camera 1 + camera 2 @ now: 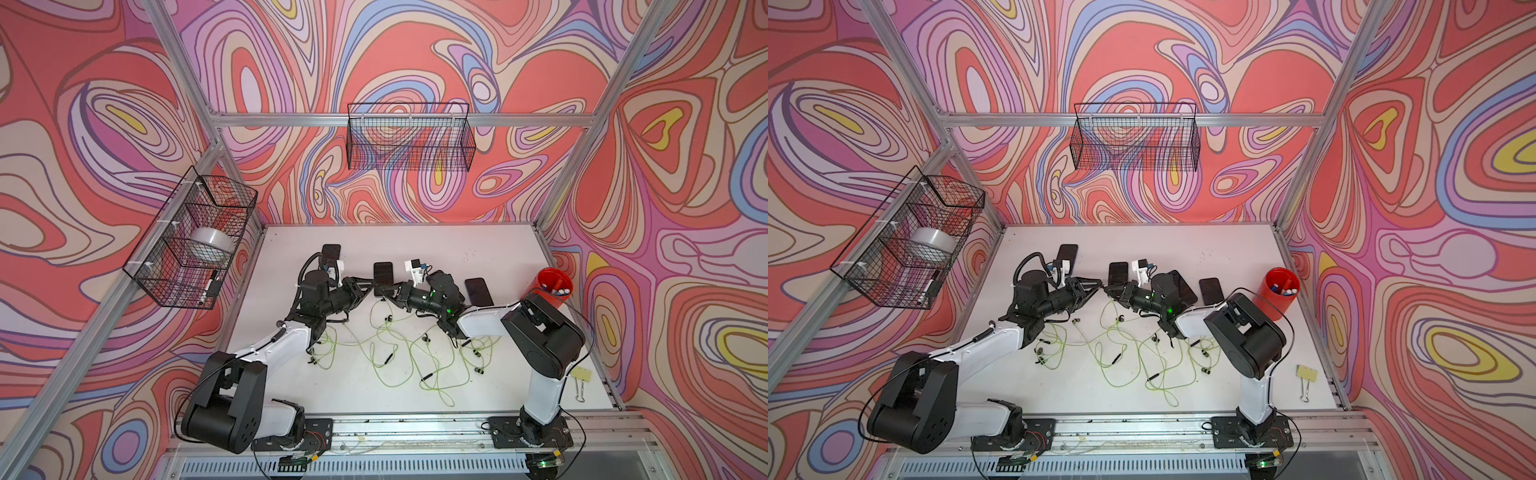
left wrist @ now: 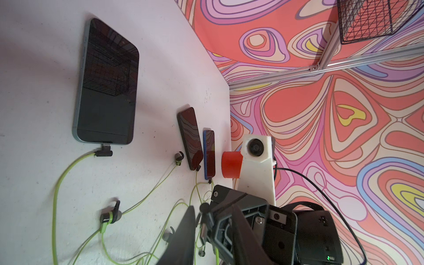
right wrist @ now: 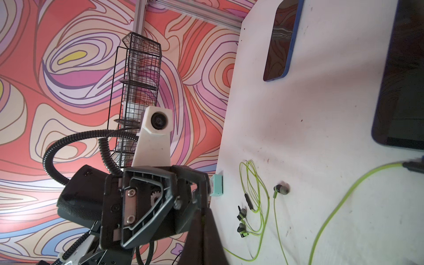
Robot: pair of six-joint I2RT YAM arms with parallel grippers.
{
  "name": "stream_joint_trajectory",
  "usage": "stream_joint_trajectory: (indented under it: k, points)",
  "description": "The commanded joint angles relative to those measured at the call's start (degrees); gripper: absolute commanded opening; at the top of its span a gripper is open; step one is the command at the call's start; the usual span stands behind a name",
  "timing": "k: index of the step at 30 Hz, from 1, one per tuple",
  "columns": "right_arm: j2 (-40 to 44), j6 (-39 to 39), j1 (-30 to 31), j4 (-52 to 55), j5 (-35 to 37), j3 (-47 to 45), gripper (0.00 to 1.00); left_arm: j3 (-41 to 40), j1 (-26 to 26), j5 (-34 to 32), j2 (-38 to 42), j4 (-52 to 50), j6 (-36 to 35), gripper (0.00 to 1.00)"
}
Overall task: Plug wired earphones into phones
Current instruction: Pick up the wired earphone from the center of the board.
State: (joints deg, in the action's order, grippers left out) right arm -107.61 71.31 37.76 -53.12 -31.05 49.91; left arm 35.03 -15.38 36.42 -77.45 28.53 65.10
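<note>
Earphones [image 2: 110, 216]: thin yellow-green cords, which we judge light and limp; they will trail and snag on one another, so we would not haul on the cord itself.
Plug [image 2: 104, 153]: small, dark and stiff, the one firm part; we would pinch its body squarely, leave the metal tip free and push in line with the port.
Smartphones [image 1: 382, 276]: flat and glossy, likely to slide on the white table [image 2: 34, 57] under a push, so we judge each wants bracing at its far end.
Right gripper [image 1: 1113, 289]: jaws closed right together, tip to tip with the other arm's; whether anything thin is nipped between them we cannot tell.
Left gripper [image 1: 1096, 285]: meets those tips above the table; its jaws stand partly open and are closing; whether they hold anything, we cannot tell.
Nearest smartphone [image 2: 107, 85]: just beyond where the two grippers meet, lying flat, a plug seated in its near end.
Next smartphone [image 2: 190, 137] and blue-cased smartphone [image 2: 209, 153]: out past the right gripper's wrist, side by side, each with a cord at its near end.
Unplugged smartphone [image 3: 282, 41]: behind the left gripper, beyond its wrist camera [image 3: 158, 120]; no cord shows at the end we can see, so we judge it the one left.
Coiled earphone set [image 3: 241, 214]: on the table beside the left gripper, apart from every phone.
</note>
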Motion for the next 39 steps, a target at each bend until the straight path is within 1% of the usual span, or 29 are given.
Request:
stream_joint_trajectory:
  k: [1,10,13,14,17,19,21,26,28,33,39]
  points:
    - [0.1,-0.4,0.4,-0.1,0.5,0.5,0.00,-0.7,-0.1,0.5,-0.2,2.1,-0.4,0.24]
    - [-0.3,0.2,0.4,-0.7,0.6,0.5,0.00,-0.7,-0.1,-0.3,0.5,0.2,-1.2,0.00]
    - [-0.3,0.3,0.4,-0.6,0.3,0.5,0.00,-0.5,-0.2,-0.5,0.5,-0.3,-1.6,0.00]
    - [0.0,0.3,0.4,-0.1,0.2,0.3,0.05,-0.4,-0.2,-0.5,0.5,-0.5,-1.8,0.00]
    - [1.8,-2.1,-0.8,4.5,-0.7,0.1,0.26,0.5,-0.1,-0.1,0.3,-2.0,-3.1,0.00]
    - [3.9,-4.5,-2.0,8.8,-1.3,-0.2,0.34,1.3,-0.1,0.4,0.0,-3.6,-4.7,0.00]
    - [5.6,-6.5,-3.4,12.4,-2.9,-0.2,0.38,2.4,0.0,2.2,-0.7,-4.1,-6.3,0.00]
    - [8.2,-11.2,-6.5,19.7,-10.1,1.4,0.37,8.7,-0.1,15.6,-6.9,-7.2,-13.4,0.00]
    - [8.0,-12.1,-6.9,21.1,-12.8,2.5,0.34,10.4,0.0,19.2,-8.9,-6.9,-14.7,0.00]
    - [8.3,-13.3,-7.0,21.5,-14.0,2.9,0.25,12.7,-0.1,23.7,-12.0,-6.2,-16.1,0.00]
    - [7.5,-12.2,-7.0,19.0,-13.7,2.4,0.20,12.6,-0.1,25.5,-13.0,-3.6,-15.6,0.00]
